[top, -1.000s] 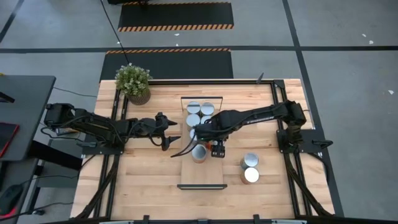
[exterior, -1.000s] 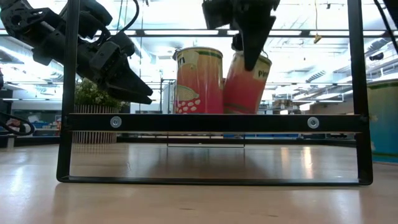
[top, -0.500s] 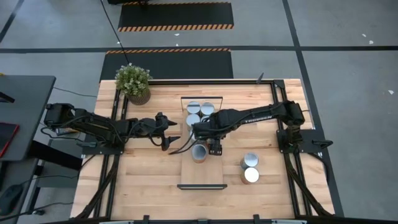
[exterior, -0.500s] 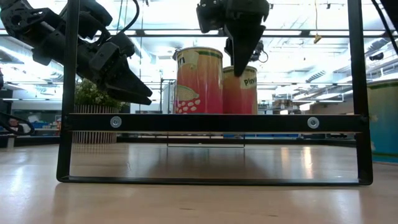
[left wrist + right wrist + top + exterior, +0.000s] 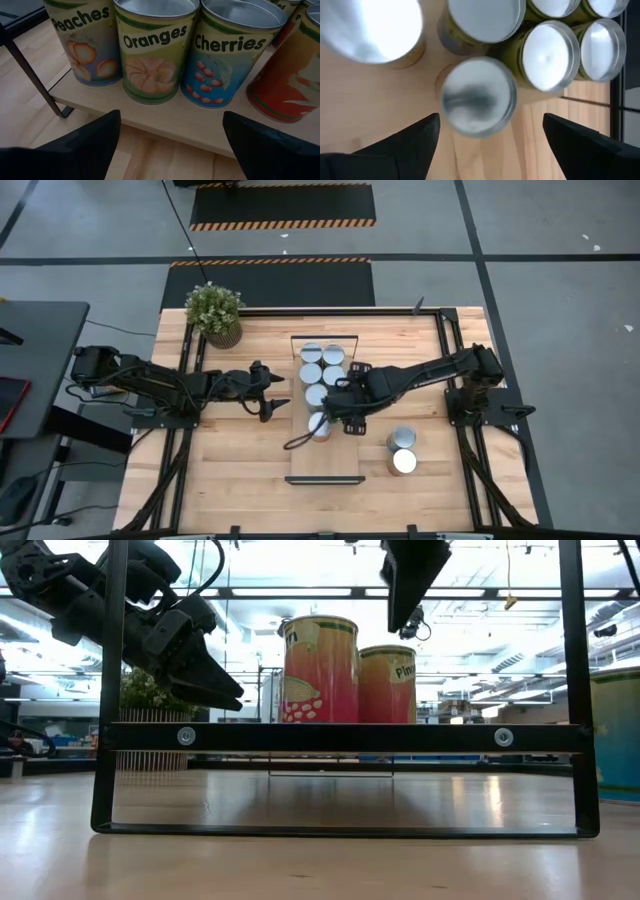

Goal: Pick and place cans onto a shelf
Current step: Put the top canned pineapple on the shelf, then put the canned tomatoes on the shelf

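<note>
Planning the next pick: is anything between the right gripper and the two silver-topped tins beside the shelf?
Nothing visible: only bare wooden tabletop lies between the open right gripper and those two silver-topped tins.

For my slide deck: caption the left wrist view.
Open left pincer faces Peaches, Oranges and Cherries cans on the shelf.

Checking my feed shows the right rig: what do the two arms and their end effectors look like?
Both arms are dark, nearly black, built of slim jointed segments. The left end effector and the right end effector each have two tapered, pointed dark fingers. A black cable trails near the right one, and pale lettering marks the right arm.
</note>
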Robot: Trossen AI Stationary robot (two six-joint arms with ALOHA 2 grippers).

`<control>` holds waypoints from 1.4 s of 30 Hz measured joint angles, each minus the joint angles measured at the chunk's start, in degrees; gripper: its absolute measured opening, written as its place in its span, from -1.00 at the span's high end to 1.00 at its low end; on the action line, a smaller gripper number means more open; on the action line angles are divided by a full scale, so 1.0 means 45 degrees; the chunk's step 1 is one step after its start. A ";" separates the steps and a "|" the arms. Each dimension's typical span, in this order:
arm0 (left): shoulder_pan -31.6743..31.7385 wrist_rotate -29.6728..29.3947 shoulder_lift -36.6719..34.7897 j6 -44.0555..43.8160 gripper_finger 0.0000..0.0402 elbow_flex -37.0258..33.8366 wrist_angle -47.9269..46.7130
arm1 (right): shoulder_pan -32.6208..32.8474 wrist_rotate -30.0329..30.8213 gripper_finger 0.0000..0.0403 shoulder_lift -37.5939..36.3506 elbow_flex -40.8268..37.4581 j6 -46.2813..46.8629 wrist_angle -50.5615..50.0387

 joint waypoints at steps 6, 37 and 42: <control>-0.0005 0.0000 0.0000 -0.0022 -0.78 0.0000 -0.0049 | 0.0399 0.0345 -0.79 -0.0129 -0.0216 0.1269 -0.1695; -0.0005 0.0000 -0.0002 -0.0073 -0.78 0.0000 -0.0146 | 0.0671 -0.0885 -0.79 -0.1441 -0.2964 0.3653 -0.1081; -0.0005 0.0000 -0.0003 -0.0073 -0.78 0.0000 -0.0151 | 0.0648 -0.2862 -0.79 -0.2584 -0.5601 0.4916 0.1489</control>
